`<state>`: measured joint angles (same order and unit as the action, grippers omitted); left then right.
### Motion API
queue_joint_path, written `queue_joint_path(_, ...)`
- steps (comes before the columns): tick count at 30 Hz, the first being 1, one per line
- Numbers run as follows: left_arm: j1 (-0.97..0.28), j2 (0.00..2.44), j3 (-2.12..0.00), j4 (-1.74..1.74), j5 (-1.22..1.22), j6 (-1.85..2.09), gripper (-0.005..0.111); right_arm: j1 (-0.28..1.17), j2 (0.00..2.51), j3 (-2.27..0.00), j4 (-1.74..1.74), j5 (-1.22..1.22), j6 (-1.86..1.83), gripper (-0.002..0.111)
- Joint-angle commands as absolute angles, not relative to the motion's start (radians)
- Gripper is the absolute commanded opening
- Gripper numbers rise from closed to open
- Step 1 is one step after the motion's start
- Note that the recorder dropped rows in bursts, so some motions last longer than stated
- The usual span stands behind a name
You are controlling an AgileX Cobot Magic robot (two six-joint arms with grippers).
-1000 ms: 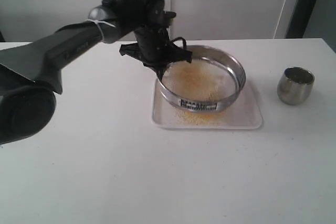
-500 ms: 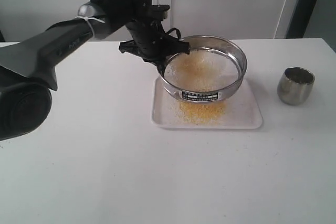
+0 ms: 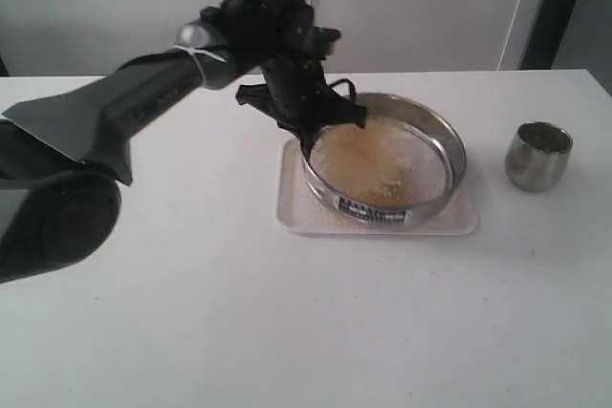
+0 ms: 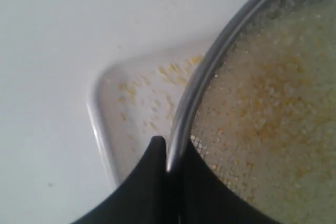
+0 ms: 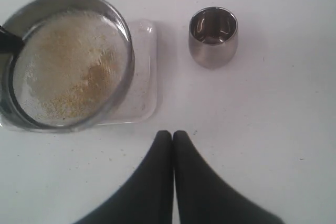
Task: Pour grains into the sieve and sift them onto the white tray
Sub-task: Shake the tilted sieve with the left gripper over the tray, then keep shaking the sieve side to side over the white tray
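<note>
Exterior view: the left gripper (image 3: 311, 129), clamped on the left rim of the sieve (image 3: 455, 148), holds it over the white tray (image 3: 292, 205), where a rightward drift could sift grains (image 3: 378, 161) onto the table (image 3: 191, 312); the right gripper (image 5: 172, 136) sits closed, empty.

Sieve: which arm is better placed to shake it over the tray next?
Left. The left gripper is shut on the rim of the sieve, which sits over the white tray with grains inside. The right gripper is shut on nothing above the table, apart from the sieve.
</note>
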<state>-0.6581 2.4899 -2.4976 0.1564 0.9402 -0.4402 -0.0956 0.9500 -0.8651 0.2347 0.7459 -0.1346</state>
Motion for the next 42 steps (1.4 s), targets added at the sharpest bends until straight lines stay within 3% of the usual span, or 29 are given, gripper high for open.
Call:
queue_joint_path(1, -0.563, 2.429, -2.526, 0.145, 0.967, -0.506, 0.0, -0.1, 0.945, -0.865, 0.236, 0.735, -0.134, 0.0)
queue_joint_path(4, -0.566, 2.454, -2.526, -0.082, 0.951, -0.378, 0.0, -0.1, 0.945, -0.865, 0.236, 0.735, -0.134, 0.0)
queue_joint_path(8, -0.651, 2.476, -2.526, 0.085, 0.956, -0.408, 0.0, -0.1, 0.945, -0.865, 0.236, 0.735, -0.134, 0.0)
queue_joint_path(11, -0.603, 2.434, -2.526, 0.242, 0.997, -0.466, 0.0, -0.1, 0.945, -0.865, 0.236, 0.735, -0.134, 0.0)
queue_joint_path(14, -0.537, 2.421, -2.526, -0.011, 0.981, -0.456, 0.0, -0.1, 0.945, -0.865, 0.236, 0.735, -0.134, 0.0)
queue_joint_path(16, -0.577, 2.449, -2.524, -0.14, 0.933, -0.321, 0.0, -0.1, 0.945, -0.865, 0.236, 0.735, -0.134, 0.0)
queue_joint_path(19, -0.668, 2.469, -2.524, 0.063, 0.934, -0.382, 0.0, -0.1, 0.945, -0.865, 0.234, 0.735, -0.134, 0.0)
queue_joint_path(22, -0.657, 2.45, -2.528, 0.308, 1.011, -0.458, 0.0, -0.1, 0.945, -0.865, 0.234, 0.737, -0.134, 0.0)
queue_joint_path(25, -0.575, 2.427, -2.528, 0.136, 0.985, -0.497, 0.0, -0.1, 0.945, -0.865, 0.236, 0.735, -0.134, 0.0)
queue_joint_path(27, -0.589, 2.448, -2.523, -0.054, 0.944, -0.373, 0.0, -0.1, 0.945, -0.865, 0.236, 0.736, -0.134, 0.0)
queue_joint_path(31, -0.695, 2.482, -2.523, 0.173, 0.971, -0.374, 0.0, -0.1, 0.945, -0.865, 0.236, 0.736, -0.134, 0.0)
queue_joint_path(34, -0.667, 2.437, -2.525, 0.32, 0.983, -0.456, 0.0, -0.1, 0.945, -0.865, 0.236, 0.736, -0.134, 0.0)
queue_joint_path(38, -0.566, 2.397, -2.525, 0.112, 0.96, -0.466, 0.0, -0.1, 0.945, -0.865, 0.236, 0.735, -0.134, 0.0)
queue_joint_path(40, -0.597, 2.434, -2.525, -0.005, 0.937, -0.371, 0.0, -0.1, 0.945, -0.865, 0.236, 0.735, -0.134, 0.0)
queue_joint_path(42, -0.656, 2.459, -2.525, 0.09, 0.924, -0.371, 0.0, -0.1, 0.945, -0.865, 0.236, 0.735, -0.134, 0.0)
